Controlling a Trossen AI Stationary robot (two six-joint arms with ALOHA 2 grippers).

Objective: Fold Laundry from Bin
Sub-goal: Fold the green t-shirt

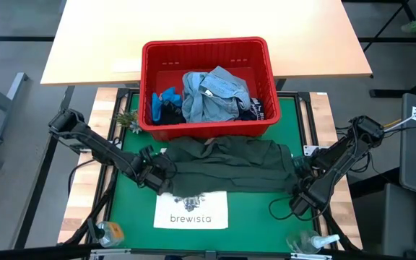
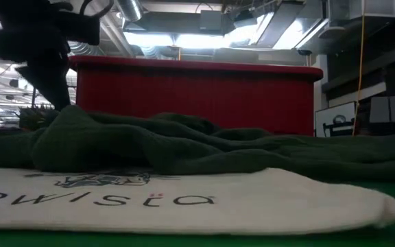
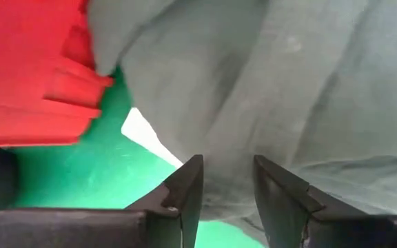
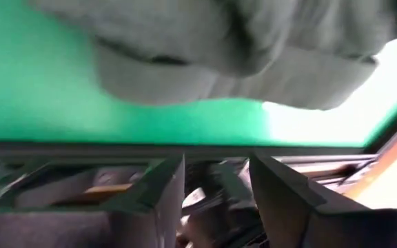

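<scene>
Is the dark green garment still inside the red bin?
No, the dark green garment lies spread on the green mat in front of the bin, partly over the white tote bag.

— What sort of place am I driving this rig in?

— I read it as an industrial lab or workshop hall. Past the red bin [image 2: 194, 96] I see exposed ceiling ducts [image 2: 132, 10] and strip lights [image 2: 184, 41], and from above a grey floor [image 1: 9, 108] around a plain wooden bench [image 1: 208, 32].
</scene>
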